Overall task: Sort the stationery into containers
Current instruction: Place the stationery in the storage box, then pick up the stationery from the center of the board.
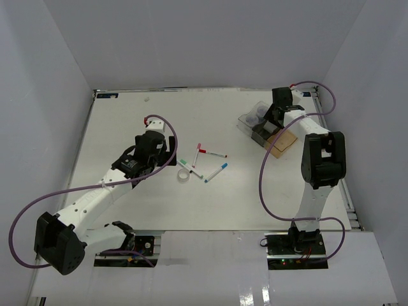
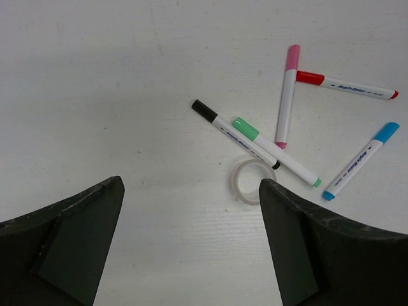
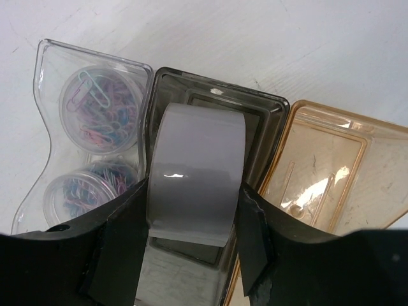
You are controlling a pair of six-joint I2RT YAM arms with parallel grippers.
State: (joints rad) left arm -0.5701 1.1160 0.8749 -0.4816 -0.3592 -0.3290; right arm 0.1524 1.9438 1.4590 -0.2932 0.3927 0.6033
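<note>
Smoky bin (image 3: 255, 111) under right gripper's (image 3: 190, 196) tape roll (image 3: 194, 159)

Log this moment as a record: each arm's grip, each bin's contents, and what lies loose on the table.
left gripper: open, holding nothing, over the white table
right gripper: releasing wide white tape roll, over smoky grey plastic bin
clear plastic bin: two round tubs of coloured paper clips
amber-orange plastic bin: no stationery visible
loose on table: small clear tape roll; five thin white markers, capped pink, red, blue, green, black
</note>
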